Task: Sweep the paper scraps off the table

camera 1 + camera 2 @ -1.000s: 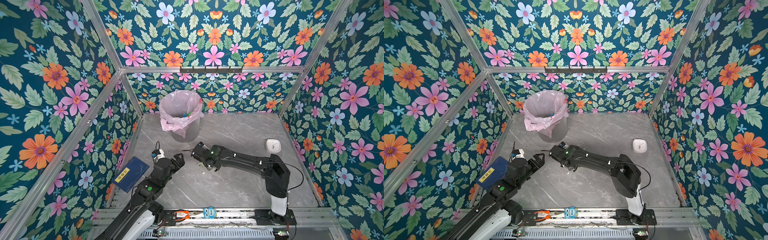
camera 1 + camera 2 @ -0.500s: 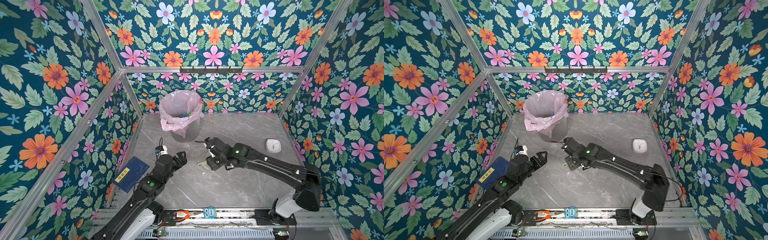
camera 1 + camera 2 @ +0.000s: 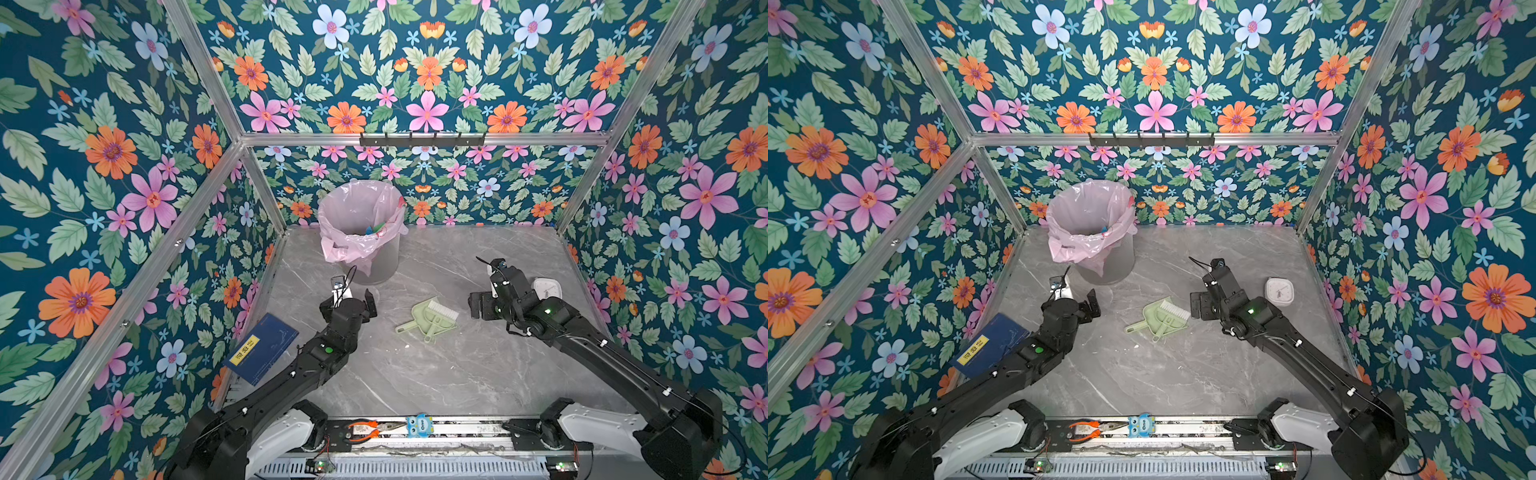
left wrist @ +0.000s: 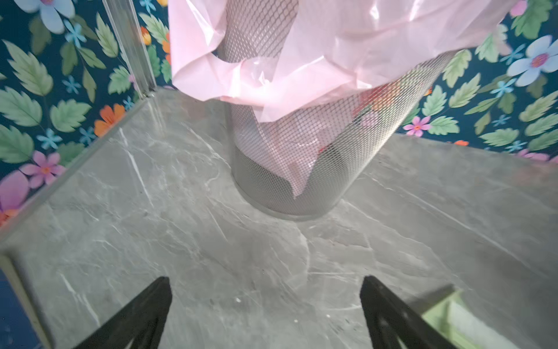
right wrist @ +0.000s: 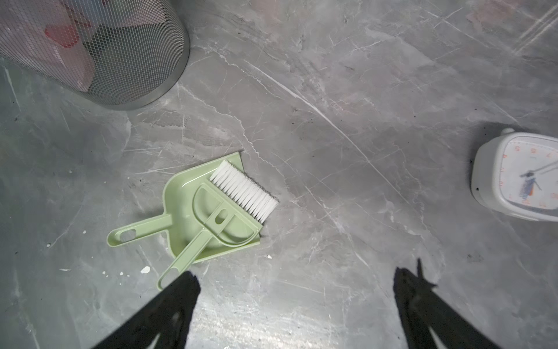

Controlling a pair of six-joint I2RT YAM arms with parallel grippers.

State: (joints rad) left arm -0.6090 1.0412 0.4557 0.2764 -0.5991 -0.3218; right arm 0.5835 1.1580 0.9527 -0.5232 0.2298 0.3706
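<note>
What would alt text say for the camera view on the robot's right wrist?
A pale green dustpan with its white-bristled brush resting in it lies on a grey marble table. The right gripper is wide open above the table, holding nothing; a mesh waste bin and a white clock sit farther off.

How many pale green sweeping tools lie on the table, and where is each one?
2. The dustpan lies flat on the table near the bin; the brush rests on top of it, bristles at its open edge. None appears hidden.
</note>
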